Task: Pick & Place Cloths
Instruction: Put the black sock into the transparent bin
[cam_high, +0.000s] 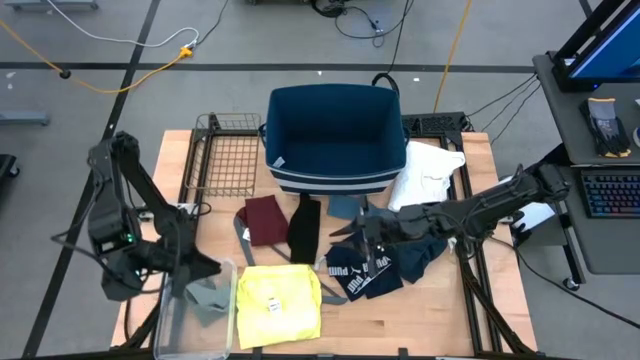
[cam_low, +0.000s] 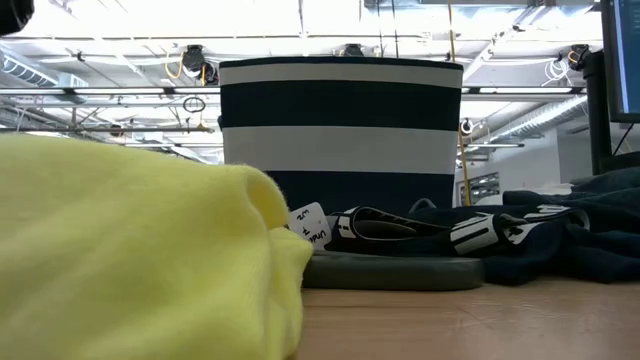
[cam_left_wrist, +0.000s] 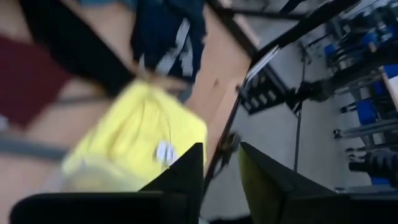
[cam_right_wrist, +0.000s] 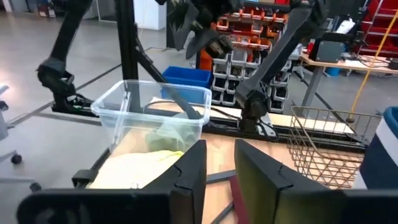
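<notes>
Pale wooden table (cam_high: 420, 310) carries the cloths, with a navy white-banded bin (cam_high: 334, 135) at twelve o'clock and concrete floor beyond. The navy shirt (cam_high: 368, 272) with white lettering lies crumpled at about four o'clock from the table's middle, its long axis running roughly three to nine. The right gripper (cam_high: 366, 232) hangs just above its twelve o'clock edge, so the shirt lies toward six o'clock from it; this arm is clearly the nearer. Its fingers (cam_right_wrist: 189, 167) stand a narrow gap apart, holding nothing. At nine o'clock from the navy shirt a yellow T-shirt (cam_high: 277, 303) lies folded, soft and matte; a maroon piece (cam_high: 265, 219) and a black strip (cam_high: 304, 227) rest toward eleven. Farther toward nine o'clock, the left gripper (cam_high: 192, 268) is over a clear plastic tub (cam_high: 170, 318), fingers (cam_left_wrist: 186, 177) slightly parted and empty.
</notes>
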